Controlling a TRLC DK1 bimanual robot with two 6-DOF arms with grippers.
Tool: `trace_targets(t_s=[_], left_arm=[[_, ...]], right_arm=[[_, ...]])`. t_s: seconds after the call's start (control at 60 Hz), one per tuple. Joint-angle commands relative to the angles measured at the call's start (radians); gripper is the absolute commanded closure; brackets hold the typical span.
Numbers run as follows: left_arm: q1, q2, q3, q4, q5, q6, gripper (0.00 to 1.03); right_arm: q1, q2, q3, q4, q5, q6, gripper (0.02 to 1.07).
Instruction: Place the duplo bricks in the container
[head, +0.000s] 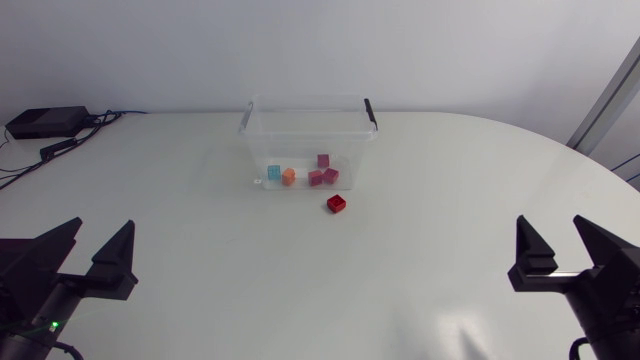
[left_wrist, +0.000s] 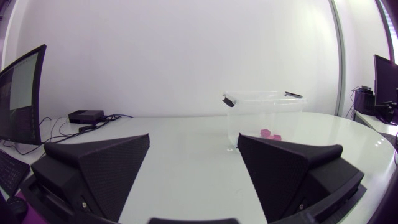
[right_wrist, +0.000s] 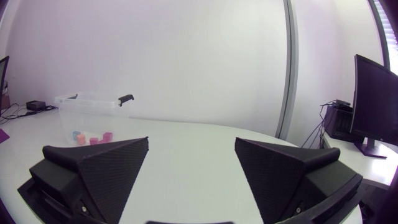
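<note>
A clear plastic container (head: 307, 118) with black handles stands at the back middle of the table. Inside it lie a light blue brick (head: 274, 172), an orange brick (head: 288, 176) and pink bricks (head: 322, 174). One red brick (head: 337, 204) lies on the table just in front of the container, at its right corner. My left gripper (head: 90, 258) rests open at the front left, far from the bricks. At the front right my right gripper (head: 557, 250) is open as well, nothing between its fingers. The container (left_wrist: 264, 115) shows far ahead of the left gripper (left_wrist: 194, 171), and the container (right_wrist: 92, 112) also appears ahead of the right gripper (right_wrist: 191, 171).
A black box (head: 45, 122) with cables lies at the table's back left corner. Broad bare tabletop separates both grippers from the container.
</note>
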Motion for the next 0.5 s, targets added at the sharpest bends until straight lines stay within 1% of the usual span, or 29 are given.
trace_targets(t_s=[0.0, 0.1, 0.2, 0.483], left_arm=[[-0.006, -0.012, -0.018, 0.009, -0.001, 0.014, 0.04], [-0.005, -0.012, -0.018, 0.009, -0.001, 0.014, 0.04], [-0.005, -0.012, -0.018, 0.009, -0.001, 0.016, 0.04], [-0.005, -0.012, -0.018, 0.009, -0.001, 0.014, 0.04]], right_arm=[[-0.019, -0.008, -0.018, -0.01, -0.002, 0.011, 0.06], [-0.016, -0.008, -0.02, -0.01, -0.002, 0.008, 0.06], [-0.008, -0.008, -0.017, -0.022, -0.023, -0.047, 0.06], [-0.005, -0.008, -0.017, -0.024, -0.035, -0.098, 0.06]])
